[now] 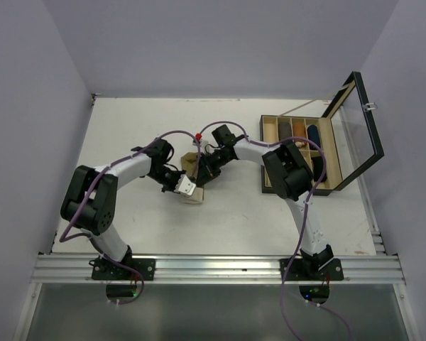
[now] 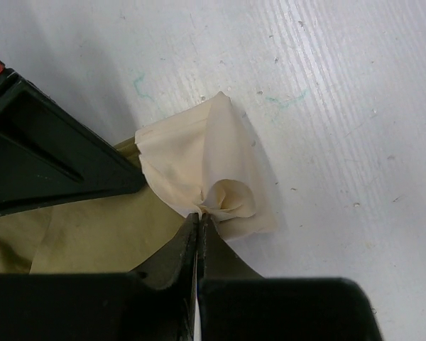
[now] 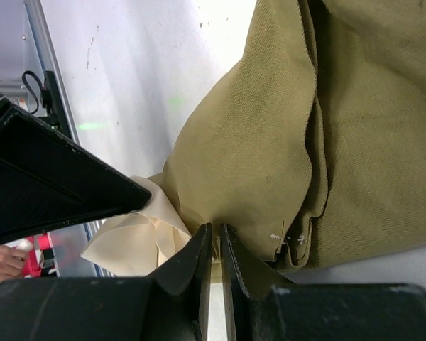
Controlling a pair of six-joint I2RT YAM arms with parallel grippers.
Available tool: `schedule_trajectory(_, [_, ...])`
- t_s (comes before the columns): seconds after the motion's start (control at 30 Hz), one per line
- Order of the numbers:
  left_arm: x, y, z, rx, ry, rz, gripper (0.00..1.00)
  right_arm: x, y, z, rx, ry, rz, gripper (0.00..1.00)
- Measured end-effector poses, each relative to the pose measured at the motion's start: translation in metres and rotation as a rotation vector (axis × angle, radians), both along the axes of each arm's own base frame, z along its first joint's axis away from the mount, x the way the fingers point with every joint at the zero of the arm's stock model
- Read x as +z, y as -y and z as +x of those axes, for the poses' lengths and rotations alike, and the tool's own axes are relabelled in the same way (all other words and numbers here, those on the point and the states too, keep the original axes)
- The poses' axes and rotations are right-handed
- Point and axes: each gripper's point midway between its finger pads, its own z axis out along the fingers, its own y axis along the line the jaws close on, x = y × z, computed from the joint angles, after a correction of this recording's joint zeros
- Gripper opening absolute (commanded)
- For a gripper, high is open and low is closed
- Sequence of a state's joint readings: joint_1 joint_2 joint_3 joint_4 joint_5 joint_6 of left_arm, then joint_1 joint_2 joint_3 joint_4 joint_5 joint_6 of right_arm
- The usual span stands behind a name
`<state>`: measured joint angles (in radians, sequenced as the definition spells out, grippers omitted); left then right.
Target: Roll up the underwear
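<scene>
1. Olive-tan underwear point(image 3: 326, 128): lies bunched on the white table point(image 1: 128, 128), about mid-table, between both arms.
2. Left gripper point(image 2: 199, 222): closed tight, pinching a fold of the cream waistband point(image 2: 192, 160).
3. Right gripper point(image 3: 214, 238): nearly together, clamped on the olive cloth's edge beside that waistband.

Inventory by count
- Robot arms: two, the left arm point(image 1: 92, 202) and the right arm point(image 1: 287, 170)
- Grippers: two, the left gripper point(image 2: 199, 220) and the right gripper point(image 3: 214, 234), two fingers each
- Underwear point(image 3: 270, 128) on the table point(image 1: 128, 128): one piece, olive-tan, with one cream waistband point(image 2: 199, 156)
- Wooden box point(image 1: 264, 142): one, with one hinged lid point(image 1: 351, 135)
- Box contents in view: at least three, one orange-brown item point(image 1: 298, 131) and the others dark; the right arm covers the remainder
- Purple cables point(image 1: 174, 133): two, one per arm
</scene>
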<state>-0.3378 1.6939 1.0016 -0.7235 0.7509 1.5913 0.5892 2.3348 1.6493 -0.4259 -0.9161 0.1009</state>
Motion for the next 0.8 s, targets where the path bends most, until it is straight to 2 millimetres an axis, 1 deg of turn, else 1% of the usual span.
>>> schedule_trajectory(0.17, [-0.003, 0.002, -0.005, 0.031, -0.036, 0.021, 0.0, 0.0, 0.0, 0.0, 0.0, 0.0, 0.0, 0.15])
schedule_trajectory(0.33, [-0.015, -0.001, -0.002, 0.143, -0.113, 0.065, 0.0, 0.0, 0.0, 0.0, 0.0, 0.0, 0.0, 0.15])
schedule_trajectory(0.47, [-0.017, 0.001, 0.002, 0.224, -0.166, 0.069, 0.0, 0.0, 0.001, -0.001, 0.002, -0.003, 0.003, 0.18])
schedule_trajectory(0.53, [-0.017, 0.002, 0.003, 0.254, -0.19, 0.072, 0.0, 0.001, 0.003, -0.004, 0.001, 0.003, 0.002, 0.21])
schedule_trajectory(0.57, [-0.018, 0.002, 0.003, 0.267, -0.2, 0.073, 0.0, 0.002, 0.005, -0.005, -0.004, 0.009, -0.001, 0.23])
schedule_trajectory(0.67, [-0.018, 0.003, 0.004, 0.297, -0.221, 0.073, 0.01, 0.008, 0.016, -0.01, -0.027, 0.031, -0.017, 0.24])
schedule_trajectory(0.73, [-0.017, 0.003, 0.004, 0.311, -0.232, 0.075, 0.02, 0.015, 0.029, -0.013, -0.061, 0.04, -0.02, 0.23])
schedule_trajectory(0.8, [-0.018, 0.003, 0.004, 0.323, -0.242, 0.076, 0.03, 0.025, 0.046, -0.01, -0.118, 0.054, -0.017, 0.22])
